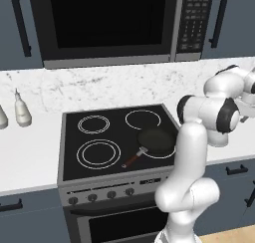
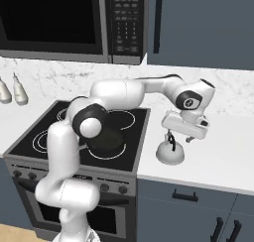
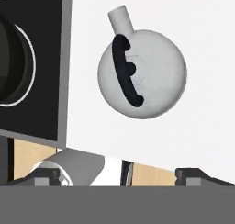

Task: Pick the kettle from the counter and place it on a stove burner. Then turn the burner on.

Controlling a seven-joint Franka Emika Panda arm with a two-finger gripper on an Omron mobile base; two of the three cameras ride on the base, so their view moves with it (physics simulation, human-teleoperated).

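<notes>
Kettle point(image 2: 169, 153) sits on the white bench point(image 2: 223, 151) to the right of the stove point(image 1: 117, 137), near the bench's front edge and apart from the stove's side edge; bare bench surface lies all round it, widest to its right. From the hand camera the kettle point(image 3: 142, 74) is seen from above: round body, short spout pointing toward the top of that view, black handle arching over the lid, with a strip of white bench between it and the black cooktop.

Count: one kettle; one black frying pan point(image 1: 156, 141) on the front right burner, handle angled toward the stove front; four burner rings on the cooktop; two slim whitish bottles point(image 1: 22, 110) on the bench left of the stove, by the marble wall; six knobs along the stove's front panel.

Arm rises from the base, bends at the elbow over the stove's right side and reaches out to the right, wrist turned down. Tool point(image 2: 171, 139) hangs well above the kettle, off to its side. Tool fingertips point(image 3: 46, 175) stand wide apart at the bottom corners of the hand camera, spread, nothing between them.
</notes>
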